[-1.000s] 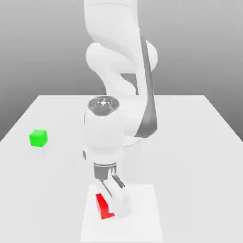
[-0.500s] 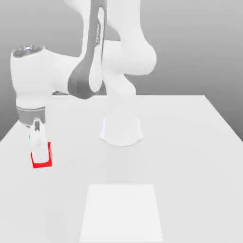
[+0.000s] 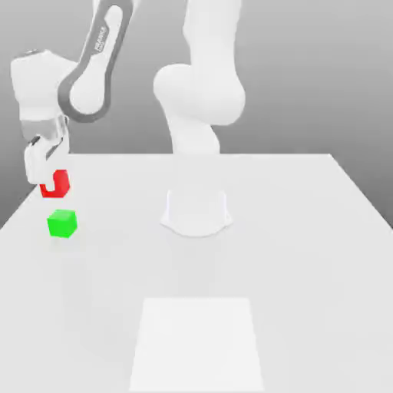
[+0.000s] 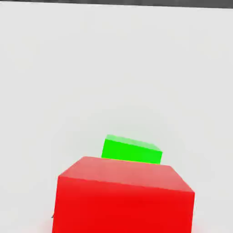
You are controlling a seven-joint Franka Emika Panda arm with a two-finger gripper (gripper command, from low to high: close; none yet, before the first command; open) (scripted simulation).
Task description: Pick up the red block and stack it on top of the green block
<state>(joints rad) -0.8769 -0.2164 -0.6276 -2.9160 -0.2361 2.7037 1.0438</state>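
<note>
White tabletop [image 3: 307,253] stretches under a plain grey backdrop, with a slightly brighter white square patch [image 3: 197,344] lying in the lower middle of the exterior view. The robot arm [image 3: 196,92] rises from its round base [image 3: 196,213] near the centre of the frame and reaches over to the upper left. There the gripper [image 3: 44,178] hangs above the table, clenched on the red block [image 3: 56,183], which is lifted clear of the surface at the left edge of the frame. The near finger [image 3: 34,165] covers part of the block's face. The green block [image 3: 62,223] sits on the table just below the red block in the exterior view, apart from it, with a gap between the two. In the hand view, the red block [image 4: 124,198] fills the lower middle of the frame, and the green block [image 4: 132,150] shows just past its far edge, resting on the white surface.
</note>
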